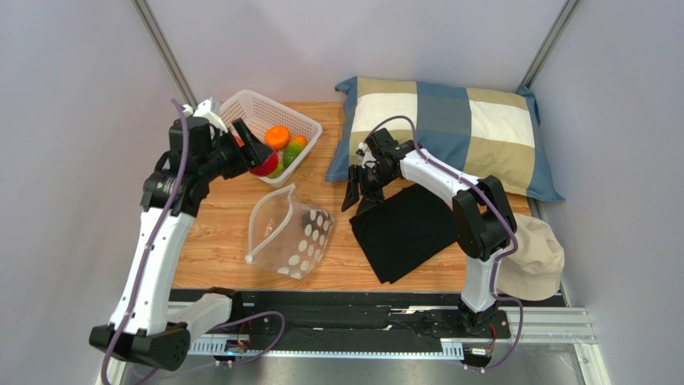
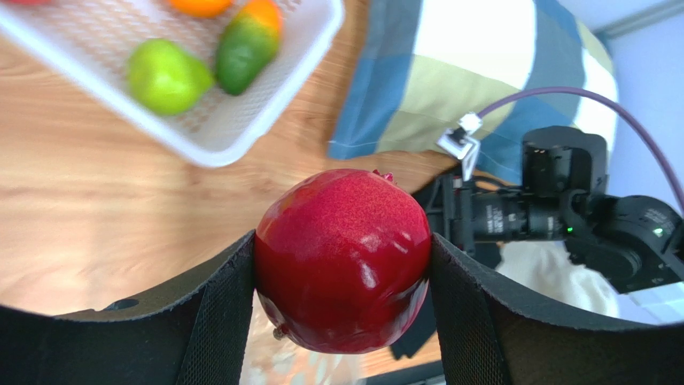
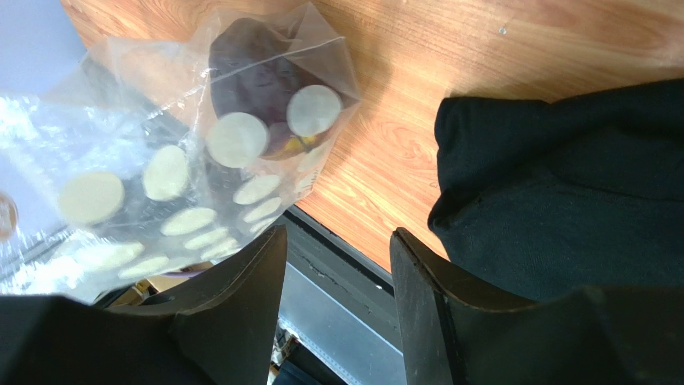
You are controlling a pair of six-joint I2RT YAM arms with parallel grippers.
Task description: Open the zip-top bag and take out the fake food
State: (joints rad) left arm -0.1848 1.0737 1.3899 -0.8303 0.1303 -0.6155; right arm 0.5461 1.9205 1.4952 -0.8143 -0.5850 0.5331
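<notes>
Upper left of the top view: left gripper (image 1: 258,158) pinches a red fruit (image 2: 344,261) beside the white basket (image 1: 241,104). Right gripper (image 3: 337,241) spread, empty, between zip-top bag (image 1: 291,233) and black cloth (image 1: 405,228). Bag lies centre frame, purple fruit (image 3: 257,80) inside.

No writing, brand or number can be read in any view. The zip-top bag (image 1: 291,233) carries plain white dots and a small brownish-orange mark. The small white tag (image 2: 459,144) at the end of the purple cable (image 2: 562,91) is too small and blurred to make out.
</notes>
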